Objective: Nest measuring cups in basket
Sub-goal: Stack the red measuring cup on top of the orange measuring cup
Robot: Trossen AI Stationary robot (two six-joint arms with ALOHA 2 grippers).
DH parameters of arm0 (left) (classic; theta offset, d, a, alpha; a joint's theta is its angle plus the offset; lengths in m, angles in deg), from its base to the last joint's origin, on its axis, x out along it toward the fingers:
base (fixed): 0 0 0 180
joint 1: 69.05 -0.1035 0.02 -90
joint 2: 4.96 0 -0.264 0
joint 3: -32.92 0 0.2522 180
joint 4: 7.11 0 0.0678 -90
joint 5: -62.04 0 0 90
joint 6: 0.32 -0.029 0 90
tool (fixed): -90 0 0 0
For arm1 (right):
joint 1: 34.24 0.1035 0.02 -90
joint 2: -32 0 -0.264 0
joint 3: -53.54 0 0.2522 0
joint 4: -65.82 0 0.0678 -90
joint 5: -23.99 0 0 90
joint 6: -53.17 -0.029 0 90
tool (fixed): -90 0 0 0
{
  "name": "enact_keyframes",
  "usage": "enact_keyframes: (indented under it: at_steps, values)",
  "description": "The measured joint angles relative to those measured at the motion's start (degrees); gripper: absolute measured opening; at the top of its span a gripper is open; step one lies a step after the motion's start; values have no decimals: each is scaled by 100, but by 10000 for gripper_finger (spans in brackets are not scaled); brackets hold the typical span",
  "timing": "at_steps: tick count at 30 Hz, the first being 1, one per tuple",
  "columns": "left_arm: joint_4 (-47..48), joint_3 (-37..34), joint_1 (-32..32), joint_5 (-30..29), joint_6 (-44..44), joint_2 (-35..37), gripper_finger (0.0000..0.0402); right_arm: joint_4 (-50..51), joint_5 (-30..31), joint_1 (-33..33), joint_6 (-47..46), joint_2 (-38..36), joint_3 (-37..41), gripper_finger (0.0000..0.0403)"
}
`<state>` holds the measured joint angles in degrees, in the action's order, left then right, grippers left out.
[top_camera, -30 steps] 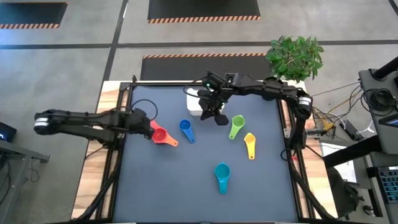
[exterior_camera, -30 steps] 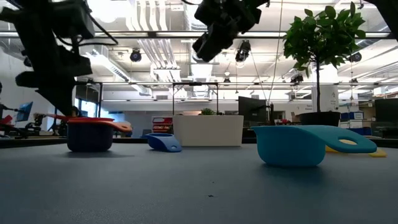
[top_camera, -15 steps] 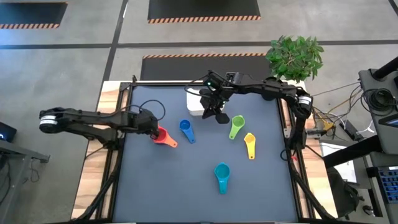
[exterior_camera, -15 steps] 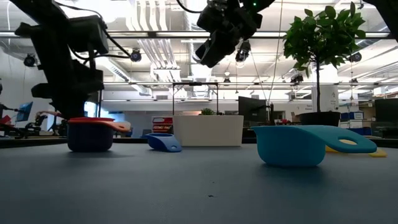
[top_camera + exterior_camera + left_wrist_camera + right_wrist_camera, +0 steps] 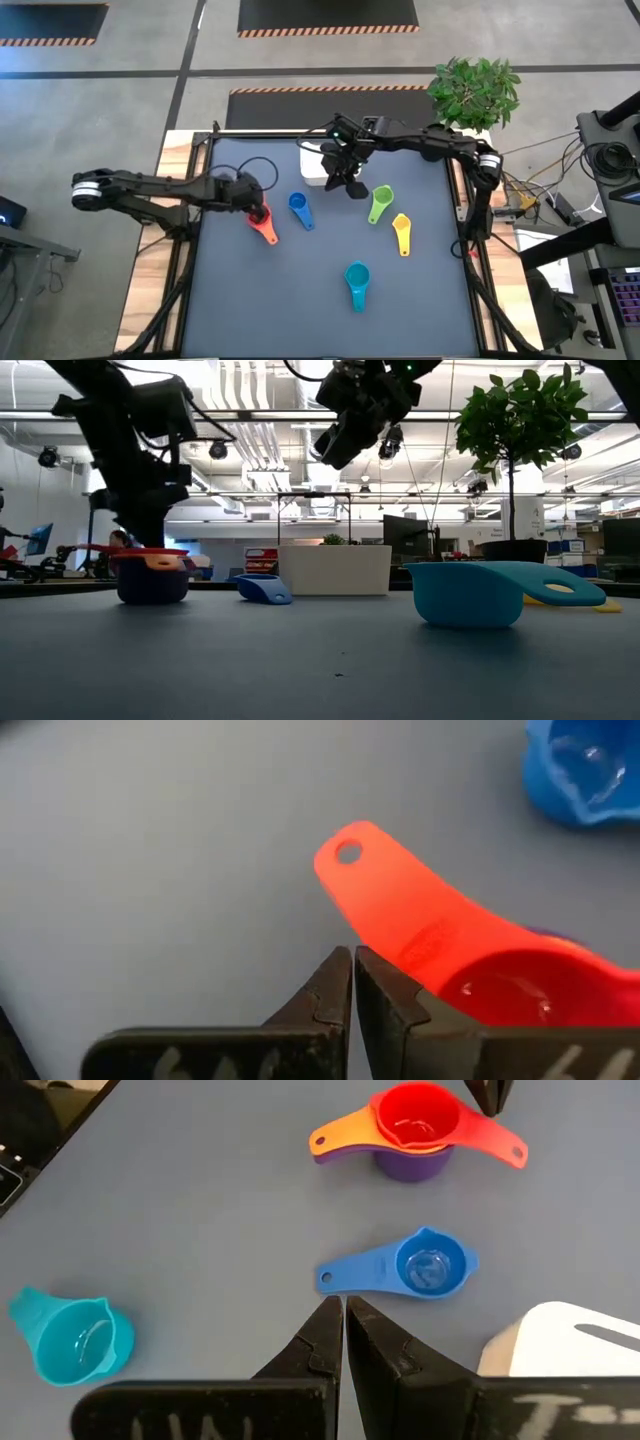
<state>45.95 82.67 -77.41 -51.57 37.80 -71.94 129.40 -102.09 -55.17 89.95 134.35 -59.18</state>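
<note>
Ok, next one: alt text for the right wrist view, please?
The right gripper, fingers shut, hangs over a grey table above a blue measuring cup. Beyond it, red, orange and purple cups sit stacked together. A teal cup lies off to one side, and a corner of the white basket shows.

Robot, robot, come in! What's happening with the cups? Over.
Both grippers shut, empty. Left gripper by red cup stack. Right gripper above basket. Basket holds no visible cups.
</note>
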Motion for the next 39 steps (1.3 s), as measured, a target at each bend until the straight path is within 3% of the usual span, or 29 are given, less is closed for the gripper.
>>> enact_keyframes:
  at_steps: [7, 15, 20, 30, 39]
  values:
    - [679, 356, 22, -520, -334, 256, 0, -1171, 59, 0, -454, 21, 479, 9]
    - [312, 183, 653, -651, -999, 1147, 0, -2706, 1694, 171, -414, 117, 743, 9]
    - [65, -74, 995, -1188, -913, 1404, 0, -3525, 1692, 264, -223, 513, 691, 9]
    - [-9, -669, 1177, -1183, -754, 1621, 0, -3683, 1663, 302, -161, 1828, -484, 9]
    - [-295, -1123, 1191, -1174, -558, 1839, 0, -2899, 1514, 341, -67, 2816, -1908, 9]
